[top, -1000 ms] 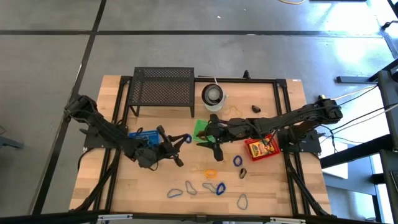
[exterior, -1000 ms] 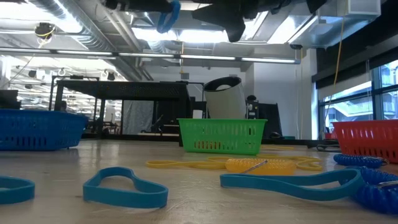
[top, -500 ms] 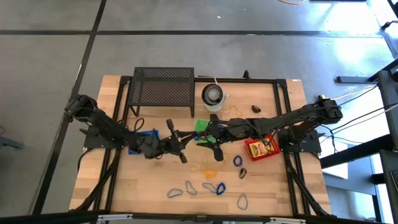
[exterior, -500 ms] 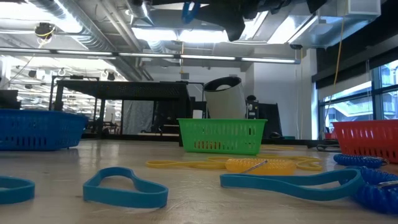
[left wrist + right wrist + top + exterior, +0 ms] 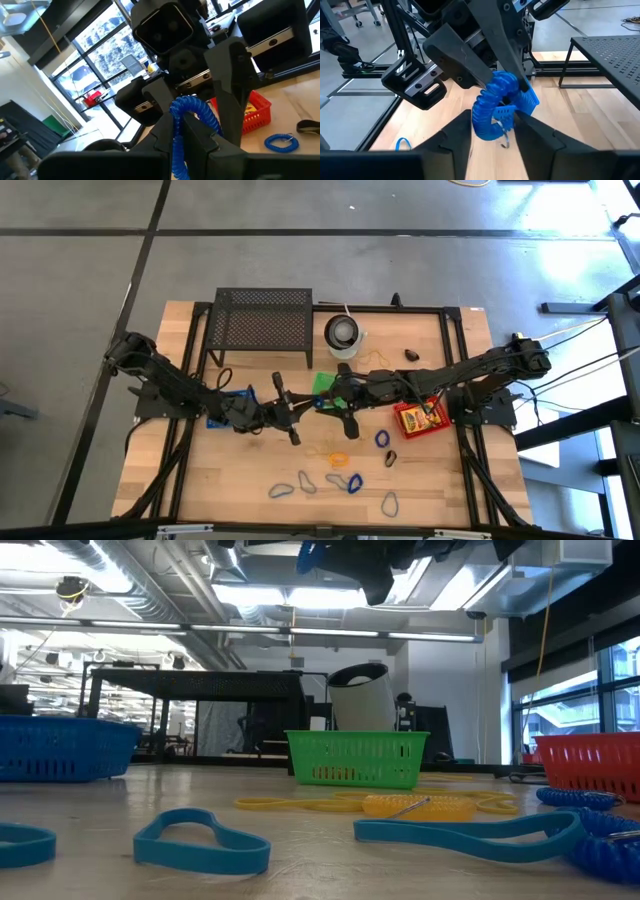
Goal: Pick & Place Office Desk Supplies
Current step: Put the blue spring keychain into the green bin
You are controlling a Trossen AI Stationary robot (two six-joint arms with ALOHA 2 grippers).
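A grey concrete floor (image 5: 90, 300) with dark seam lines surrounds the wooden bench (image 5: 200, 480). Across the room, ceiling ducts (image 5: 130, 580) and strip lights (image 5: 330, 635) run overhead, and tall windows (image 5: 585, 700) brighten the right wall.

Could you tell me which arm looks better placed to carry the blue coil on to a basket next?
Probably the right. The left gripper is shut on the blue coil, and the right gripper's fingers stand either side of it, apparently taking it over near the green basket.

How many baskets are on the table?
3: a blue basket on the left arm's side, a green basket mid-table, and a red basket on the right arm's side. None seems hidden.
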